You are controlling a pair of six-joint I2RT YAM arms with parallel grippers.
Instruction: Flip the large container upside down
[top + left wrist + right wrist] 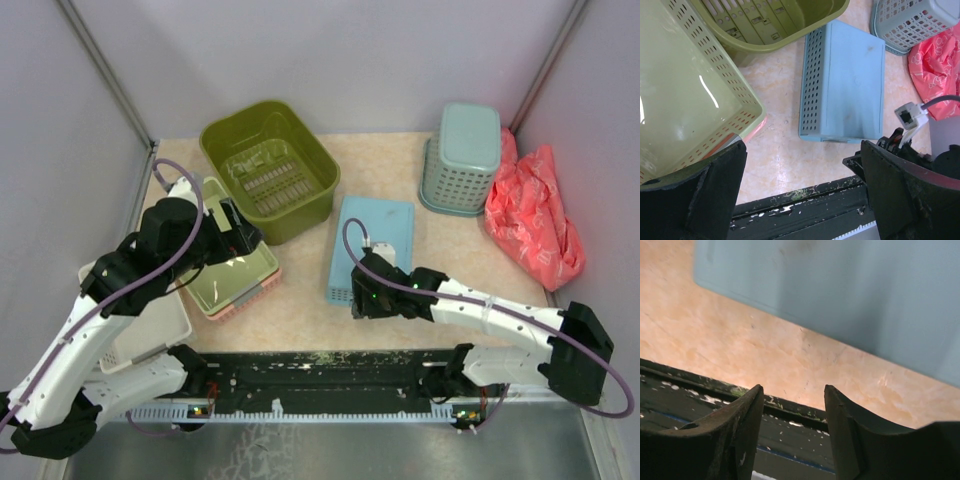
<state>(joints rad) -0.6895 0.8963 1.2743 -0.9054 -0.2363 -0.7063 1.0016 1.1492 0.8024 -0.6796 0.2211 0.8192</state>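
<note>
Evidently Unturned: Large Container, Mouth Up

Item 1, left gripper [802, 145]: jaws spread wide, nothing between them. It hung over the right side of the shallow pale-green tray [690, 100], which sat nested on a pink tray [756, 131].

Item 2, right gripper [793, 390]: jaws parted by a narrower gap, likewise empty. It was low over the table [740, 340], just beside the near edge of the overturned blue perforated bin [850, 285].

Item 3, large container [270, 175]: olive-green tub, upright, opening skyward, slotted floor visible. It stood at the back left of the table, just beyond the pale-green tray; whether the two touched could not be told. Neither gripper touched it.

Item 4, surroundings: teal mesh basket [460, 160], inverted, back right; red plastic bag [535, 220] beside it; white basket [140, 320] at the near left.

Handling note, offered as judgement: the step in hand was the reach, and the left arm was the nearer. A sound grip would take the near rim wall, one finger inside and one outside, close to the middle of that side so the tub would not swing. The tub looked light and somewhat flexible. The roll would best go away from the pale-green tray, toward the bare stretch of table between tub and teal mesh basket, lest the rim catch a neighbour.
</note>
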